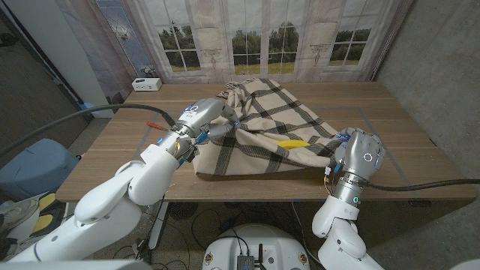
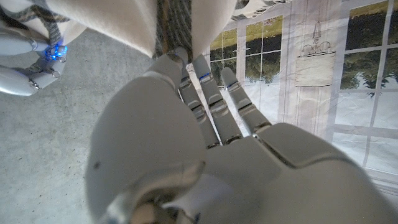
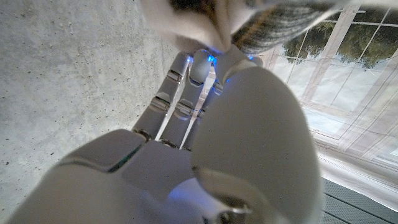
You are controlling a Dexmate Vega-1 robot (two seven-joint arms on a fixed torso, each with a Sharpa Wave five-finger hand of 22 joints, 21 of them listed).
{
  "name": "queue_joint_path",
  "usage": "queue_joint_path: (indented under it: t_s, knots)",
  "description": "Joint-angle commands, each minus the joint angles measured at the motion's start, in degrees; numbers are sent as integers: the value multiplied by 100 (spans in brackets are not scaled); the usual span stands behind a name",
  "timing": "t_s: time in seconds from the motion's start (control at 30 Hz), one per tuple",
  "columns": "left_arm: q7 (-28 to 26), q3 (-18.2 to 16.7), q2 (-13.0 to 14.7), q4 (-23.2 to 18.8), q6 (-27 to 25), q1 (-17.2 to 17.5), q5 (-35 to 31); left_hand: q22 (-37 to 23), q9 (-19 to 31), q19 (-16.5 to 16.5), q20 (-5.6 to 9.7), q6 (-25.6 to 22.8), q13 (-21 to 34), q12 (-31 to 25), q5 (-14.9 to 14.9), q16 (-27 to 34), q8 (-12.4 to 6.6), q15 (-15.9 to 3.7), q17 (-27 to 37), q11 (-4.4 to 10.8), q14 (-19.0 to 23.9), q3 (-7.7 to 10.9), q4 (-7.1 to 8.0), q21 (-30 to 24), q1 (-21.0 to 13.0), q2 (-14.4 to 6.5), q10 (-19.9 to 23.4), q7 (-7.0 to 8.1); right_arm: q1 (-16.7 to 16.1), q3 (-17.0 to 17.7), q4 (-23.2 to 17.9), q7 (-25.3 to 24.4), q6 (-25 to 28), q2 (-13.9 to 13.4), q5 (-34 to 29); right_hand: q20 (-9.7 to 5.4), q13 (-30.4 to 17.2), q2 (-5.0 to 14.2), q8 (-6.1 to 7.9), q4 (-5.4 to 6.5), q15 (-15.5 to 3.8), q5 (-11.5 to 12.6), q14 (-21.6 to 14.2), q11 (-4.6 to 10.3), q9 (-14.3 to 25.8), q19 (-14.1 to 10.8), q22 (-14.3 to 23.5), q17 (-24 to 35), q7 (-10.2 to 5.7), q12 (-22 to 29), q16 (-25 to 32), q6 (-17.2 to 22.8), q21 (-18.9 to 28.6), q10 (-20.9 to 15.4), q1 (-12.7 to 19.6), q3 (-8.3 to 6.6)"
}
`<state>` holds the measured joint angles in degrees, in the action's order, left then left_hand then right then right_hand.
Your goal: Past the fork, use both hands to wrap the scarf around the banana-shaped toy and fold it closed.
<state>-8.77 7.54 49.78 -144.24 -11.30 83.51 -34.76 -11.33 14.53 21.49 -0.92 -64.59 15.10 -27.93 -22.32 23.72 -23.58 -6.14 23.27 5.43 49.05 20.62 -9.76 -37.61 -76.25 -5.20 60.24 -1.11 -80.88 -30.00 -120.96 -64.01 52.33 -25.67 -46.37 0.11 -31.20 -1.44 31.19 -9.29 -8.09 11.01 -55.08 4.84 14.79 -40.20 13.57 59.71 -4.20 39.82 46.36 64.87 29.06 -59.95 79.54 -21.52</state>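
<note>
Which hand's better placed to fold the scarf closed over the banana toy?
Probably the right hand: it grips the scarf edge nearest the exposed banana toy. The left hand holds the left side.

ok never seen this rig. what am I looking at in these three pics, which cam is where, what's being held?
It is a two-armed robot with five-finger hands, standing at a wooden table.

The wide picture comes from a camera on its head, looking down. The other two come from cameras on each wrist, looking along the palm side of that hand; those views are turned.

On the table lies a plaid scarf, with a bit of a yellow banana-shaped toy peeking from its folds. A small white box sits at the far corner.

The left hand and right hand each grip an edge of the scarf.
</note>
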Motion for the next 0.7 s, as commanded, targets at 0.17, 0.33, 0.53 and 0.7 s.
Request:
queue_joint_path:
  t_s: [0.17, 0.33, 0.53, 0.7]
  knots:
    - [-364, -559, -378, 81, 984, 200, 510, -26, 51, 66, -15, -34, 1654, -441, -132, -25, -80, -761, 61, 220, 75, 41, 19, -64, -27, 31, 242, -12, 332, -31, 33, 155, -355, -179, -417, -6, -50, -17, 32, 1, -475, -11, -51, 19, 1, 28, 8, 52, 1, -6, -72, -39, 68, -21, -73, -66]
    - [-528, -543, -551, 56, 823, 217, 32, -28, 78, 70, -22, -27, 1711, -463, -217, -50, -112, -761, 88, 234, 83, 56, 22, -94, -36, 36, 239, -1, 601, -111, 67, 356, -442, -304, -466, -7, -74, -33, 48, 8, -475, -21, -67, 32, 9, 36, 1, 76, -6, -13, -104, -37, 84, -22, -104, -90]
    - [-757, -497, -758, 45, 572, 203, -552, -30, 85, 59, -23, -26, 1781, -490, -314, -69, -138, -764, 125, 246, 110, 62, 24, -126, -40, 58, 238, -9, 1049, -243, 219, 606, -660, -415, -510, -11, -108, -48, 54, 9, -477, -29, -85, 37, 0, 48, -8, 110, -13, -22, -149, -43, 106, -28, -130, -131]
    - [-810, -466, -913, 98, 320, 110, -825, -32, 82, 48, -18, -31, 1842, -504, -388, -84, -157, -766, 162, 254, 125, 59, 28, -154, -39, 78, 220, 21, 1372, -305, 353, 784, -837, -458, -490, -11, -133, -60, 63, 7, -478, -33, -97, 42, -3, 53, -15, 137, -11, -28, -184, -45, 124, -34, -146, -165]
